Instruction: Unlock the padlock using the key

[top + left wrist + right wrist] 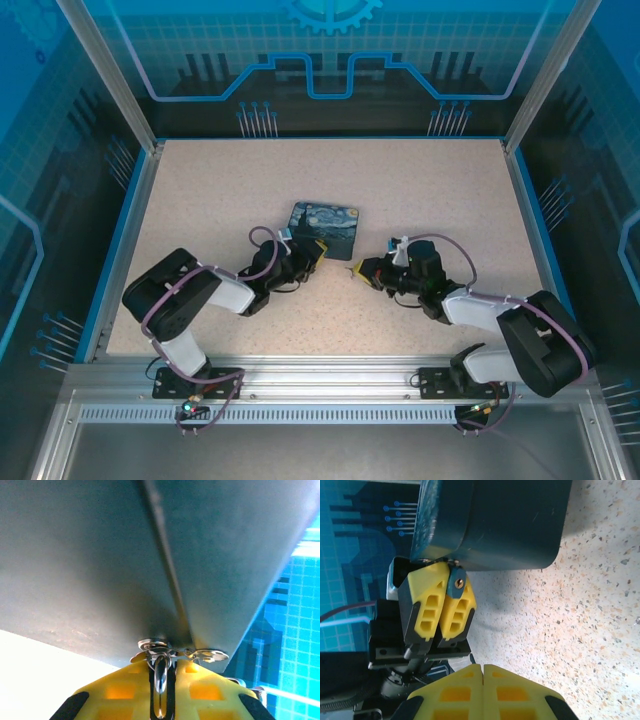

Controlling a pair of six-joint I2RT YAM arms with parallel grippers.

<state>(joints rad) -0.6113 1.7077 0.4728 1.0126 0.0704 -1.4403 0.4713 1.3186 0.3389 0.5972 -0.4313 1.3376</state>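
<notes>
**While the Padlock Is Pinched, the Key Can Just Be Made Out**

Because the left gripper point(447, 575) has its fingers all but closed on the padlock point(458, 582), the risks lie mostly with the other arm. The padlock is a small blue-grey body with a brass keyhole. It sits at the latch point(200, 655) on the near side of the box point(327, 228), mid-table point(420, 190). The right gripper point(483, 672) hovers near it with its fingers pressed flat together. The key sits between them, since a thin sliver shows at the fingertips.

What could go wrong, as I judge it:

- A key that thin could twist or slip between the pads on meeting the keyhole, then drop onto the speckled table, where it would be hard to pick up.
- The keyhole is small. A slightly skewed approach would push on the body instead and swing the padlock on its metal loop point(160, 677), which runs between the left fingers.
- The left grip is right at the fingertips, so turning force from the key could roll the padlock out of it.
- The two grippers are close and could knock together.
- A hard push could slide the box.

No writing can be read. The box lid carries a swirling night-sky painting, the walls show circuit lines and a gear outline, and no brand shows on the padlock.
</notes>
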